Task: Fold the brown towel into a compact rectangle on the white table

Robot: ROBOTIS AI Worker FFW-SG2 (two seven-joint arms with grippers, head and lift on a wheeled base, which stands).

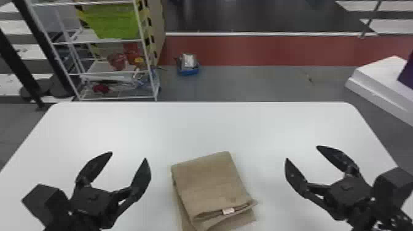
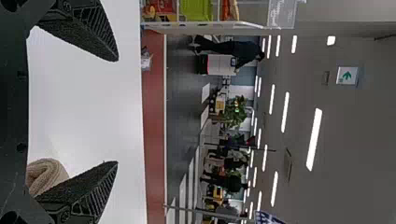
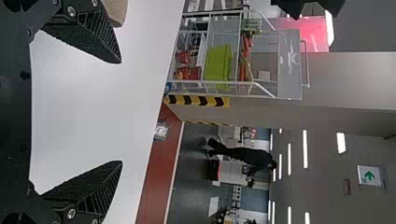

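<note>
Brown towel (image 1: 209,181) on white table (image 1: 215,123), folded up, in between two grippers. Top part a bit crooked, bottom part peeks out on left and at near end. Little white tag (image 1: 228,211) near that end. Left gripper (image 1: 128,156): jaws wide, empty. Right gripper (image 1: 302,153): jaws wide too, empty. Both apart from towel. Green box (image 1: 113,24) on rack past table

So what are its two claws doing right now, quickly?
Left gripper: open, holding nothing, left of the folded towel.
Right gripper: open, also empty, right of the towel.
</note>
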